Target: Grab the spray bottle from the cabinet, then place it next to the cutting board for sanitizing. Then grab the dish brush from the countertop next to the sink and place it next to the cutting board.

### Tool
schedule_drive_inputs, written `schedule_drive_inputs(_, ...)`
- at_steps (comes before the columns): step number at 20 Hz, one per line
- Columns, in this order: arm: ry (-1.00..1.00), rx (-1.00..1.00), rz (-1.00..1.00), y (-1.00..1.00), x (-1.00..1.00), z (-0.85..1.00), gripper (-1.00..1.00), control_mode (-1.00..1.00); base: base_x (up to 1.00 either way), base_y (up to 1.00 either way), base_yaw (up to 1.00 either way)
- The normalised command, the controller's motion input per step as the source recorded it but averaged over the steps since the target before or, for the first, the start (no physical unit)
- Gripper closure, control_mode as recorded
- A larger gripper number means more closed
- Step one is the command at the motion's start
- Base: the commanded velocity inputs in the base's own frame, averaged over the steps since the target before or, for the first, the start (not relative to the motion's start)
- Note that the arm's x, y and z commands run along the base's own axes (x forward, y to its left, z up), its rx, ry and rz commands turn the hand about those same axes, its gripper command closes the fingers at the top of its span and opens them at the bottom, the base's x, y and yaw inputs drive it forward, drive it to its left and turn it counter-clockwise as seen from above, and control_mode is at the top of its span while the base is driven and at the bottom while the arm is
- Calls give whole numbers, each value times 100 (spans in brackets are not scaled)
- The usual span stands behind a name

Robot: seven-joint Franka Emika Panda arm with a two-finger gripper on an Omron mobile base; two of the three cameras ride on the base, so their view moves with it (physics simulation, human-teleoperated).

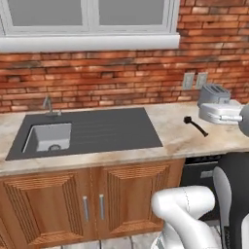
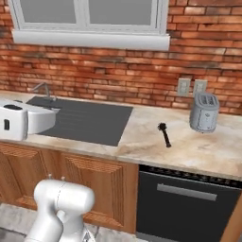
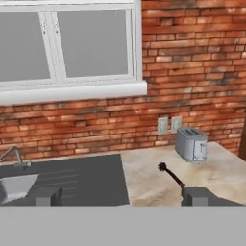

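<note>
The black dish brush [image 1: 195, 126] [image 2: 164, 134] [image 3: 171, 176] lies on the beige marbled countertop [image 1: 180, 143] [image 2: 198, 151] to the right of the sink [image 1: 47, 136] [image 2: 85, 120] [image 3: 14, 185]. Its bristle head points toward the brick wall. My gripper [image 3: 124, 197] is open, its two dark fingertips spread wide with nothing between them. It hangs back from the counter, level with the wall, and the brush shows just above the right fingertip [image 3: 202, 196]. The spray bottle, wall cabinet and cutting board are out of view.
A silver toaster [image 1: 214, 94] [image 2: 204, 112] [image 3: 191, 144] stands at the wall right of the brush, under two outlets [image 2: 191, 87]. A thin faucet [image 1: 48, 104] rises behind the basin. Wooden base doors [image 1: 92, 204] and a black dishwasher [image 2: 189, 203] sit below the counter.
</note>
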Motion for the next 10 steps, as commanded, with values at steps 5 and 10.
schedule_drive_inputs(5,0,0,0,0,0,0,-100,100,33,-100,11)
schedule_drive_inputs(10,0,0,0,0,0,0,-100,100,20,-96,10)
